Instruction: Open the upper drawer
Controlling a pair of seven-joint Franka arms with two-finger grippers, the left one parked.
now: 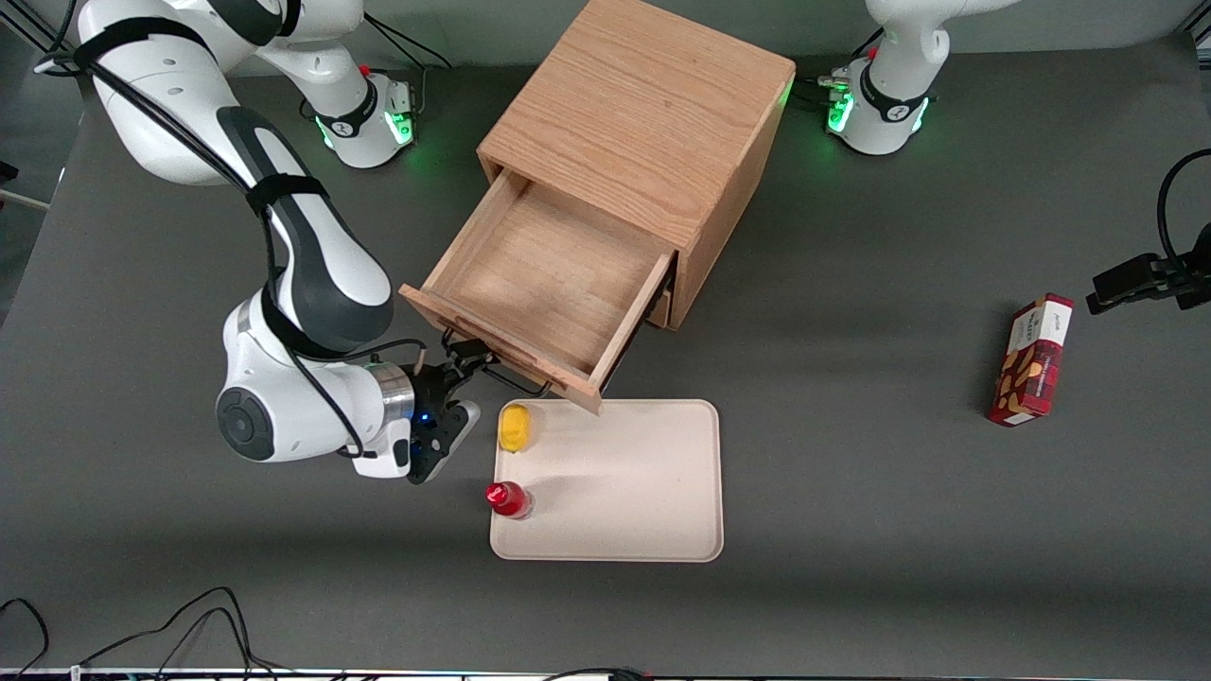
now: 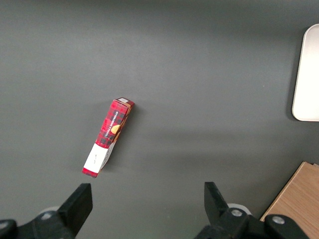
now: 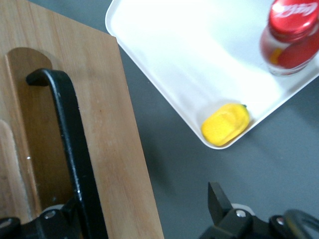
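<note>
The upper drawer (image 1: 553, 270) of the wooden cabinet (image 1: 643, 104) stands pulled far out, and its inside is bare. Its black wire handle (image 1: 511, 378) hangs on the drawer front, which faces the front camera. My right gripper (image 1: 465, 388) is at the handle's end nearest the working arm, with its fingers spread wide. In the right wrist view the gripper (image 3: 144, 204) is open. The handle (image 3: 72, 149) runs close beside one finger, inside the gap, over the drawer front (image 3: 114, 124). The other finger (image 3: 218, 199) hangs over bare table. The lower drawer is hidden under the open one.
A cream tray (image 1: 643, 492) lies just in front of the open drawer, with a yellow item (image 1: 515, 427) and a red-capped bottle (image 1: 508, 498) on its edge close to my gripper. A red box (image 1: 1031, 359) lies toward the parked arm's end.
</note>
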